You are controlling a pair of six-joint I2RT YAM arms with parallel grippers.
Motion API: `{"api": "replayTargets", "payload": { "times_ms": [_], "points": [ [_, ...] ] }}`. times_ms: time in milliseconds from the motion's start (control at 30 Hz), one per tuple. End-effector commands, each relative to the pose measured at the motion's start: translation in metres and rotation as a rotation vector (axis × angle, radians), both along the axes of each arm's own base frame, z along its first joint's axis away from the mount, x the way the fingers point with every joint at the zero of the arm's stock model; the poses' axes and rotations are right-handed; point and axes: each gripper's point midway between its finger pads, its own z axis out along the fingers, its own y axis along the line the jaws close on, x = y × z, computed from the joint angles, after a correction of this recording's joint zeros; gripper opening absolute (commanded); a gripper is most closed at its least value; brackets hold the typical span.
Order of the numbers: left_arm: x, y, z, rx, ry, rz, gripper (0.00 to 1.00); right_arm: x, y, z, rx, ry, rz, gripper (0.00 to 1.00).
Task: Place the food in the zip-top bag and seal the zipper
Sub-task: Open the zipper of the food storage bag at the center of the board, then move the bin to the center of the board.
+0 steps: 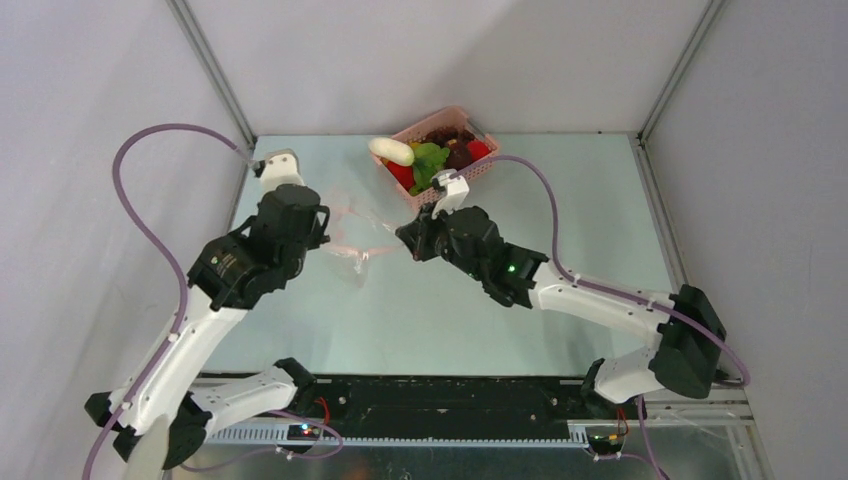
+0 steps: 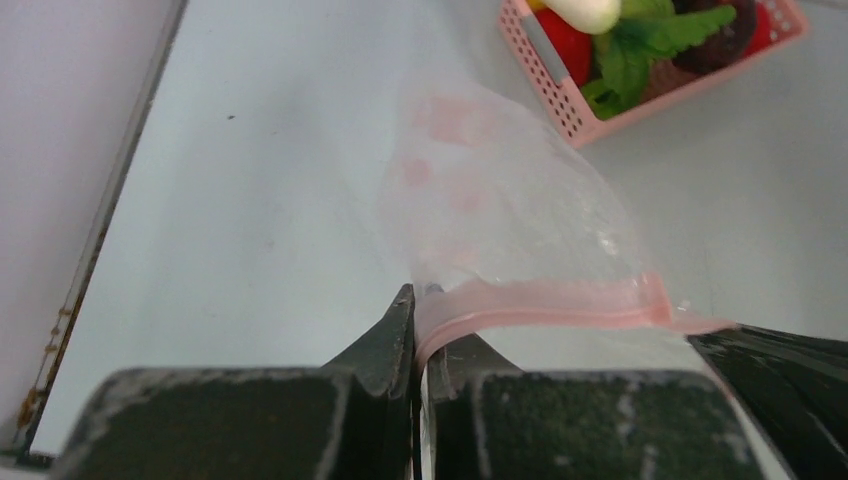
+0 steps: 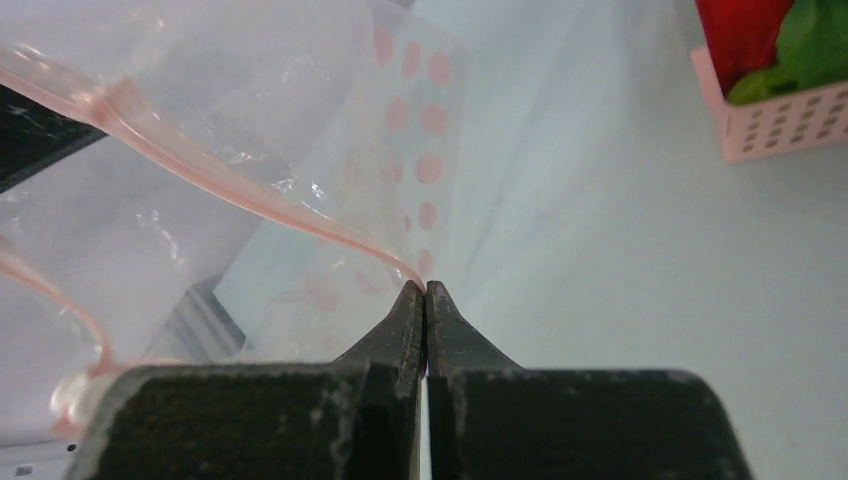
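The bag, thin clear film dotted pale pink, hung crumpled above the table. The left gripper and right gripper each pinched its narrow pink zipper tight, at opposite ends. Just behind the bag, food filled a pink slatted basket: white, red, leafy green and maroon pieces. The table was smooth and pale green, enclosed by plain grey walls.

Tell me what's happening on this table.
Both arms hold the zip-top bag stretched between them. The left gripper and the right gripper are each shut on its zipper strip, at opposite ends. The food sits in the pink basket; none is in the bag yet.
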Motion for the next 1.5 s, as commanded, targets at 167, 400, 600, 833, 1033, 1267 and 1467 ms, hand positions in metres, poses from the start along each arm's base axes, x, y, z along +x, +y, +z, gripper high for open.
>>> {"api": "replayTargets", "payload": {
  "times_ms": [167,400,600,833,1033,1267,1467],
  "points": [
    [0.050,-0.092,-0.066,0.001,0.143,-0.327,0.05,0.022,-0.020,-0.061,-0.114,0.186,-0.144,0.12],
    [0.067,-0.123,-0.111,-0.023,0.232,-0.378,0.01,0.037,-0.048,-0.111,-0.244,0.300,-0.219,0.54],
    [0.072,-0.131,-0.119,-0.044,0.240,-0.386,0.00,0.047,-0.055,-0.105,-0.268,0.242,-0.260,0.71],
    [0.078,-0.099,-0.126,0.051,0.242,-0.231,0.00,0.077,-0.065,-0.073,-0.201,0.138,-0.249,0.99],
    [0.091,-0.078,-0.137,-0.008,0.276,-0.129,0.00,0.099,-0.066,-0.032,-0.068,0.046,-0.138,0.99],
    [0.100,-0.045,-0.128,-0.121,0.189,0.006,0.00,0.167,-0.084,-0.050,-0.090,0.122,-0.339,0.98],
    [0.097,-0.038,-0.124,-0.146,0.148,0.022,0.00,0.235,-0.098,-0.074,-0.211,0.177,-0.523,0.95]
  ]
}}
